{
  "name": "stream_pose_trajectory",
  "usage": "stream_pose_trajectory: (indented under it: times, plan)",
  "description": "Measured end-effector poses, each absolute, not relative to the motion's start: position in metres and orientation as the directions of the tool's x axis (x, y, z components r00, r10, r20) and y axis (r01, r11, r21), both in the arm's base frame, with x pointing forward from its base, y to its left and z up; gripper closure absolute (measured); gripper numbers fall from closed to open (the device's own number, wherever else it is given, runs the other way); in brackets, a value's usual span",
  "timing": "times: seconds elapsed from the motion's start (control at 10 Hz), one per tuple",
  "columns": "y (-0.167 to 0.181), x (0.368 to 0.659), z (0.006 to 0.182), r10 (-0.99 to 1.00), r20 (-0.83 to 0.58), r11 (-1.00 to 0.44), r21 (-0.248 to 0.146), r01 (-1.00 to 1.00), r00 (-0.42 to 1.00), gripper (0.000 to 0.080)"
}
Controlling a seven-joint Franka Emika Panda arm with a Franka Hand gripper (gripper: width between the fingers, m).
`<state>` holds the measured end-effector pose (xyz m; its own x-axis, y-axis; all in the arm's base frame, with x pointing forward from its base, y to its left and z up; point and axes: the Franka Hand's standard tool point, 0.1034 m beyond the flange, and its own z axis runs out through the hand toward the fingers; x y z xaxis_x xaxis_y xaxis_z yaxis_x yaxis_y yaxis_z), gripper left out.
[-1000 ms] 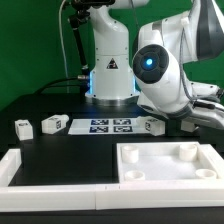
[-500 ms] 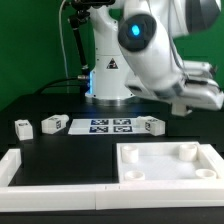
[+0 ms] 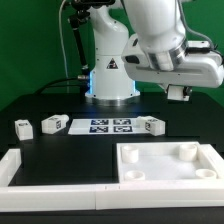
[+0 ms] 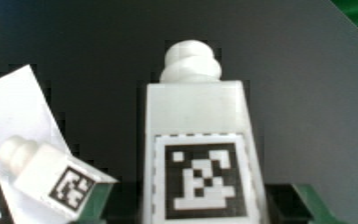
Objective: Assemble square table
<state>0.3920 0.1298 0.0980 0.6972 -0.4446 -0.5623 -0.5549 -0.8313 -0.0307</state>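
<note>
Within 1 second the arm has swung upward and turned, so the two-finger gripper (image 3: 180, 93) now hangs high at the exterior view's right. In the wrist view its jaws are closed narrowly on 1 small white tagged leg (image 4: 197, 130). The large white square plastic tabletop (image 3: 165, 160) lies unmoved below, sockets up. Another loose leg (image 3: 152, 124) rests beside the marker board (image 3: 108, 126). The held leg is probably heading for a corner socket.
</note>
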Motion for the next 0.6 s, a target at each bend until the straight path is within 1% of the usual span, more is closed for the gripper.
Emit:
stream_pose_trajectory:
  times: [0.1, 0.2, 0.4, 0.5, 0.6]
  plan:
    - [0.132, 0.394, 0.098, -0.463, -0.502, -0.831, -0.042, -0.555, 0.731, 0.0511]
    - [0.129, 0.399, 0.102, -0.451, -0.436, -0.853, -0.044, -0.519, 0.779, 0.0511]
    - [0.101, 0.43, 0.128, -0.411, -0.313, -0.896, -0.035, -0.443, 0.856, 0.051]
    - [0.09, 0.444, 0.139, -0.379, -0.24, -0.919, -0.017, -0.394, 0.894, 0.051]
    - [0.092, 0.449, 0.145, -0.388, -0.192, -0.917, -0.024, -0.399, 0.902, 0.051]
